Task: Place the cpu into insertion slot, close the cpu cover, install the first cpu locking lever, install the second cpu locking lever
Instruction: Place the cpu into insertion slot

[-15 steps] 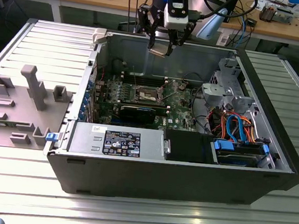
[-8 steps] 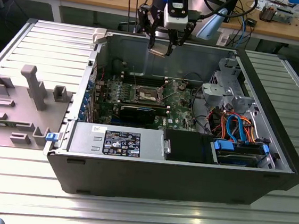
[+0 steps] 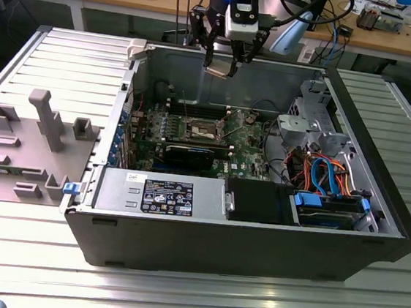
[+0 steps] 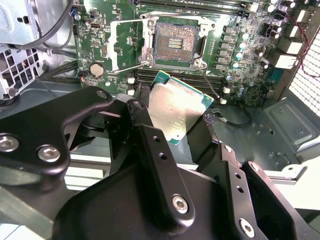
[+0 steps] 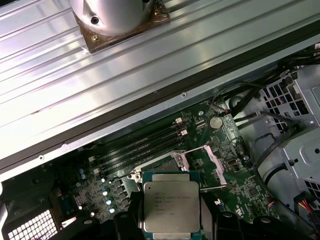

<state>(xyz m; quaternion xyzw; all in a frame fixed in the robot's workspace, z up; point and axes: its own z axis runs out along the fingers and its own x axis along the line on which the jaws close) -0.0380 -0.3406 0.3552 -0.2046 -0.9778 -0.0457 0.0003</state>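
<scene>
- Note the grey moulded fixture tray (image 3: 23,142) at the exterior view's left, outside the computer case (image 3: 181,247); judged no obstruction.
- Find the insertion slot (image 4: 174,42) amid the motherboard (image 3: 247,140), uncovered, with the cpu cover (image 4: 108,42) swung open beside it.
- Observe the gripper (image 3: 220,66) clenched on the cpu (image 3: 219,70) by two opposite edges, high above the case toward its far wall, well apart from the slot.
- Treat the cpu as light, rigid, smooth-topped, probably fragile underneath; hold by the edges only.
- Mind the drive cage (image 3: 309,113) and cable bundle (image 3: 321,173) at the exterior view's right, beside the motherboard; likely snag hazards.
</scene>
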